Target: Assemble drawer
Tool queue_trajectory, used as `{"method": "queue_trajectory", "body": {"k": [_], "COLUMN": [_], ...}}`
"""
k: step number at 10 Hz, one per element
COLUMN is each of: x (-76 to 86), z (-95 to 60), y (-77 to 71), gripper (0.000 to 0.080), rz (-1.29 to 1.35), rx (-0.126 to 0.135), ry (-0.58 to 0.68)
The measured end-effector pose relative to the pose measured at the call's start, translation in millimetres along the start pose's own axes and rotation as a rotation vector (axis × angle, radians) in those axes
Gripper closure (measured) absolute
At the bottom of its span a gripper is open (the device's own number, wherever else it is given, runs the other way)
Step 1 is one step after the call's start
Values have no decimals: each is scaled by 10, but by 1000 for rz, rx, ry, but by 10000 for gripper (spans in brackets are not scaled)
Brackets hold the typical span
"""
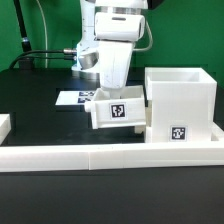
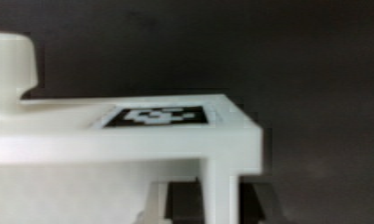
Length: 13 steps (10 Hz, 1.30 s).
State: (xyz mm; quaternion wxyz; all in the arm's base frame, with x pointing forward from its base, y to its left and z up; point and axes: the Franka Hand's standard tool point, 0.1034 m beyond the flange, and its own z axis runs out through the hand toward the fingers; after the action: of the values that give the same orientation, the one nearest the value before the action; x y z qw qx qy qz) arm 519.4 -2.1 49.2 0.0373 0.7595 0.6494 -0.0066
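The drawer's tall white housing [image 1: 181,95] stands at the exterior view's right, with a tag on its front low down. One small white tray [image 1: 118,111], with a tag on its face, hangs against the housing's left side, slightly above the table. My gripper [image 1: 113,92] comes down onto it from above. In the wrist view the tray [image 2: 113,145] fills the lower half with its tag on top. A thin white tray wall stands between my dark finger pads [image 2: 168,205], so my gripper [image 2: 214,206] is shut on the tray. A second tray is not clearly in view.
The long low white border wall [image 1: 90,157] runs across the front. The marker board [image 1: 74,98] lies flat behind the tray. A small white part [image 1: 5,125] shows at the exterior view's left edge. The tray's own white rounded knob shows in the wrist view.
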Motion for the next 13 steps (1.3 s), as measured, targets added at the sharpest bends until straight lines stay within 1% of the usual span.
{"method": "queue_trajectory", "body": {"k": [2,4,9,10,11,12,13], "x": [0,4,-9,-30,-22,-9,-15], "z": [-5,-19,-13,-26,-68,-78,-53], "y": [7,22,23,22,42,50,34], "gripper": [757,756,756,756,756,756,756], "rz": [3,5,-11,-28,-36,-38,-37], "rx": [4,18,20,25,24,20,25], "ry": [-3,-14,-15,-18,-22,-20,-21]}}
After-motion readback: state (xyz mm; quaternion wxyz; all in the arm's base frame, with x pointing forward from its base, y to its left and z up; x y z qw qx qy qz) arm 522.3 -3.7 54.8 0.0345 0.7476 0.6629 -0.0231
